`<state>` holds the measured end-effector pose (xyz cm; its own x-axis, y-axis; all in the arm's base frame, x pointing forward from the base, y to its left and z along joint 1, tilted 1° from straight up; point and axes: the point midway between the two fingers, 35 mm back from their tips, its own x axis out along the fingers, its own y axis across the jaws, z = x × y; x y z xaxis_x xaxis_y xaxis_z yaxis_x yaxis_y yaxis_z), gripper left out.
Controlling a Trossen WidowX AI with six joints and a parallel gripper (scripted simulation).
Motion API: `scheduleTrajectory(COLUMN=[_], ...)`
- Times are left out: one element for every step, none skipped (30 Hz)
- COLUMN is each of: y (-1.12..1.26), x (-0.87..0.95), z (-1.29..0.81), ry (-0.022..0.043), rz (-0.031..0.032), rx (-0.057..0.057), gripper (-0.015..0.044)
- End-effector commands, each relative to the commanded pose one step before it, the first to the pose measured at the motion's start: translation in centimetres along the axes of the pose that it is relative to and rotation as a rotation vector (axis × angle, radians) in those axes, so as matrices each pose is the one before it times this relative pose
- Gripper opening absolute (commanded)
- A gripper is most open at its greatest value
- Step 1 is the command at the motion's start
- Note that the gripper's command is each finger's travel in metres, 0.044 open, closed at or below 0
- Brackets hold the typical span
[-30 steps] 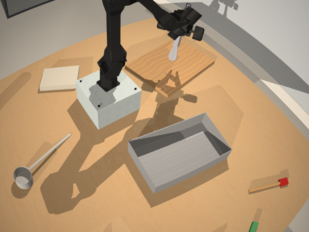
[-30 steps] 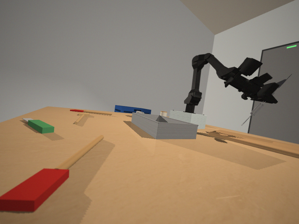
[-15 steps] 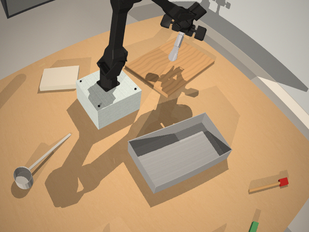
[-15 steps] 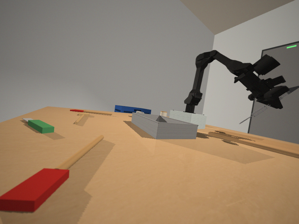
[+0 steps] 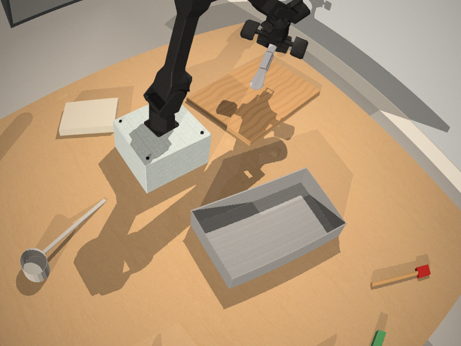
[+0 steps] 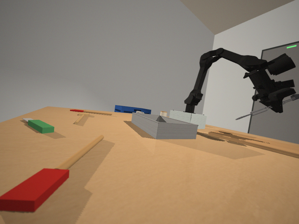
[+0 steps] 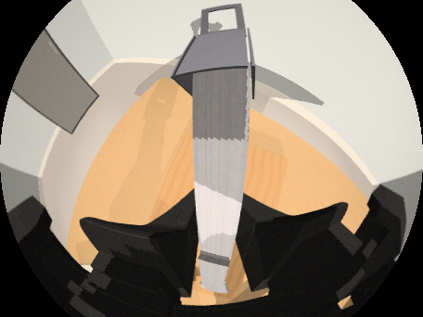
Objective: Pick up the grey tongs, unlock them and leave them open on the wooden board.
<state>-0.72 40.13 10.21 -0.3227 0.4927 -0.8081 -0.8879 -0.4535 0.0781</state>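
Note:
My gripper (image 5: 272, 45) (image 6: 277, 105) (image 7: 213, 190) is shut on the grey tongs (image 5: 262, 71) (image 6: 256, 113) (image 7: 218, 158) and holds them in the air above the far part of the wooden board (image 5: 297, 91) (image 6: 277, 149). The tongs slant, with the tips lower than the hinge end and pointing towards the board. In the wrist view the hinge end with its loop is the end nearer the camera. I cannot tell whether the arms are spread. The grey roasting tin (image 5: 282, 257) (image 6: 169, 131) stands empty nearer the front.
The arm stands on a white block (image 5: 175, 163) (image 6: 188, 117) left of the board. A beige slab (image 5: 89, 116), a ladle (image 5: 35, 263), a red-headed spatula (image 5: 402, 276) (image 6: 33, 188), a green block (image 5: 379, 337) (image 6: 41, 126) and a blue box (image 6: 132, 109) lie around.

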Motion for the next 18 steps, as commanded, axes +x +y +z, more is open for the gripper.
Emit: scheduleTrajectory(y=[0.089,0.044,0.046,0.049,0.053,0.053,0.055,0.054,0.056,0.058,0.059,0.061,0.062,0.063,0.064,0.066,0.071,0.067], x=[0.006,0.036,0.031,0.025,0.018,0.015,0.011,0.005,0.000,-0.004,-0.009,-0.014,-0.018,-0.023,-0.027,-0.032,-0.038,-0.041], z=[0.338,-0.022,-0.024,-0.025,-0.014,-0.029,-0.021,-0.031,-0.033,-0.035,-0.037,-0.039,-0.041,-0.043,-0.045,-0.047,-0.045,-0.052], ry=[0.06578,0.01775,0.01780,0.01785,0.01695,0.01792,0.01720,0.01730,0.01734,0.01737,0.01740,0.01743,0.01746,0.01749,0.01752,0.01754,0.01748,0.01759], rz=[-0.01043,-0.00112,-0.00113,-0.00115,-0.00110,-0.00118,-0.00139,-0.00117,-0.00118,-0.00121,-0.00123,-0.00125,-0.00128,-0.00130,-0.00133,-0.00136,-0.00137,-0.00143], rx=[-0.0166,-0.0016,-0.0018,-0.0020,-0.0023,-0.0024,-0.0023,-0.0027,-0.0029,-0.0031,-0.0033,-0.0035,-0.0036,-0.0038,-0.0040,-0.0042,-0.0041,-0.0045], gripper=[-0.0150,-0.0150,-0.0150,-0.0150,-0.0150,-0.0150,-0.0150,-0.0150,-0.0150,-0.0150,-0.0150,-0.0150,-0.0150,-0.0150,-0.0150,-0.0150,-0.0150,-0.0150])
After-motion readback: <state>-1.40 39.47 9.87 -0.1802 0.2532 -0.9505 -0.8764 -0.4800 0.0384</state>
